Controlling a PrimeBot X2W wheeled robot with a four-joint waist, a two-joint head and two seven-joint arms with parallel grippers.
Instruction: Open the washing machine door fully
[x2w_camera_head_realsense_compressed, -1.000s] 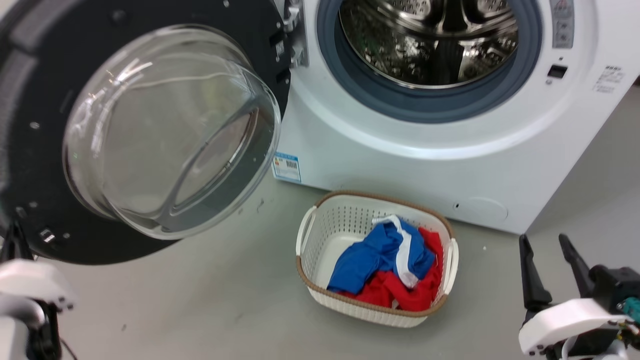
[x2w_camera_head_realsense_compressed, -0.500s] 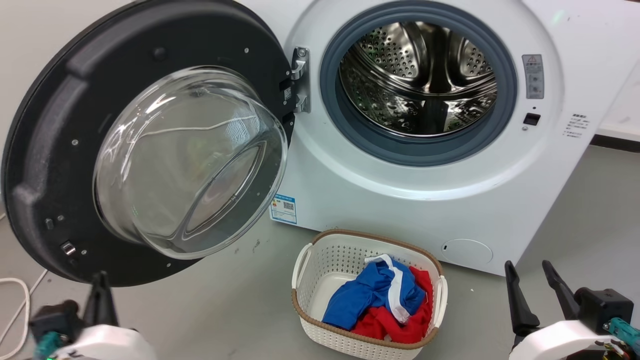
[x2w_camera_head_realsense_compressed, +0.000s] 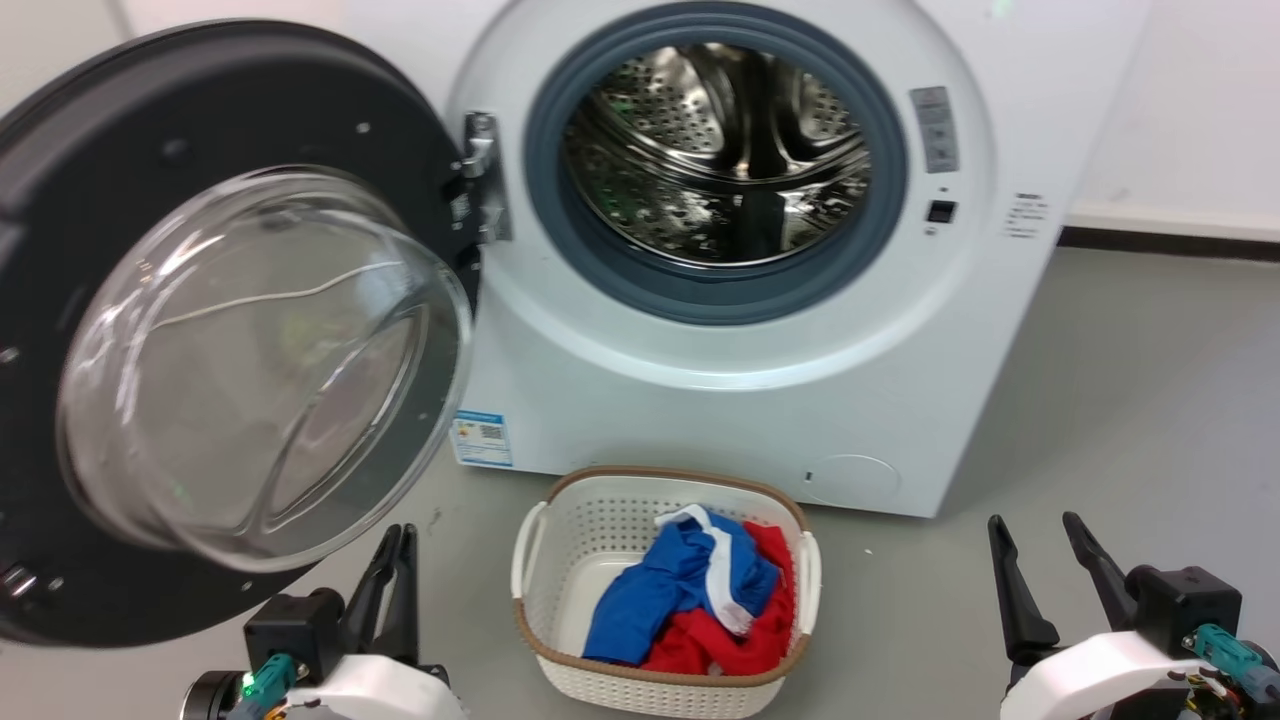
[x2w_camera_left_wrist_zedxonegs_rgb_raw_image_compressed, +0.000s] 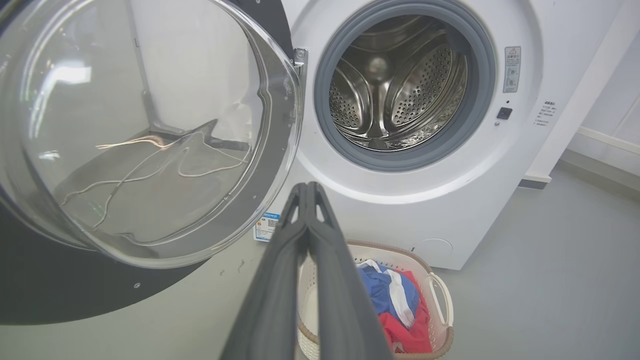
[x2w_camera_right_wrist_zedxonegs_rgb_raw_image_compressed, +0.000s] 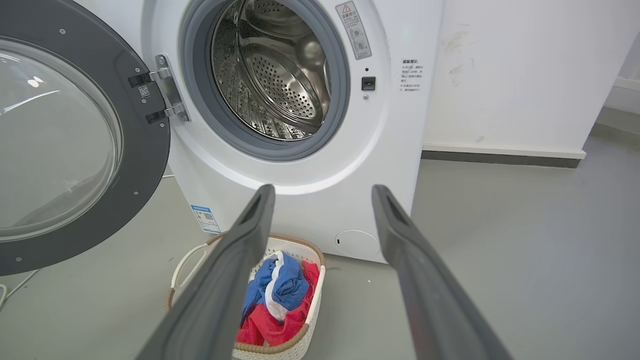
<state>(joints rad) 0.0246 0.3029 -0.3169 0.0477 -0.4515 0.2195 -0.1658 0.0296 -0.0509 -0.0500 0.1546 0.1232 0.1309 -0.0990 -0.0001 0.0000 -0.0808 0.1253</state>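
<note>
The washing machine door (x2w_camera_head_realsense_compressed: 130, 130) (x2w_camera_left_wrist_zedxonegs_rgb_raw_image_compressed: 50, 280) (x2w_camera_right_wrist_zedxonegs_rgb_raw_image_compressed: 145, 145), a wide black disc with a clear bulging glass bowl (x2w_camera_head_realsense_compressed: 260, 370), stands swung out to the left on its hinge (x2w_camera_head_realsense_compressed: 485, 175), and the steel drum (x2w_camera_head_realsense_compressed: 715, 150) is exposed. My left gripper (x2w_camera_head_realsense_compressed: 398, 535) (x2w_camera_left_wrist_zedxonegs_rgb_raw_image_compressed: 306, 186) is shut with nothing in it, just below the door's lower edge and apart from it. My right gripper (x2w_camera_head_realsense_compressed: 1035, 525) (x2w_camera_right_wrist_zedxonegs_rgb_raw_image_compressed: 322, 192) is open and empty at the lower right, over the floor, far from the door.
A white laundry basket (x2w_camera_head_realsense_compressed: 540, 640) (x2w_camera_left_wrist_zedxonegs_rgb_raw_image_compressed: 440, 300) (x2w_camera_right_wrist_zedxonegs_rgb_raw_image_compressed: 312, 295) with blue, red and white clothes sits on the grey floor (x2w_camera_head_realsense_compressed: 1130, 400) in front of the white machine (x2w_camera_head_realsense_compressed: 700, 400). A white wall (x2w_camera_right_wrist_zedxonegs_rgb_raw_image_compressed: 525, 75) runs right of the machine. A white cable lies on the floor behind the door.
The head camera has swung right and risen, so the whole scene has shifted left. My left gripper has come up into view from the bottom left corner. The door looks as wide open as before.
</note>
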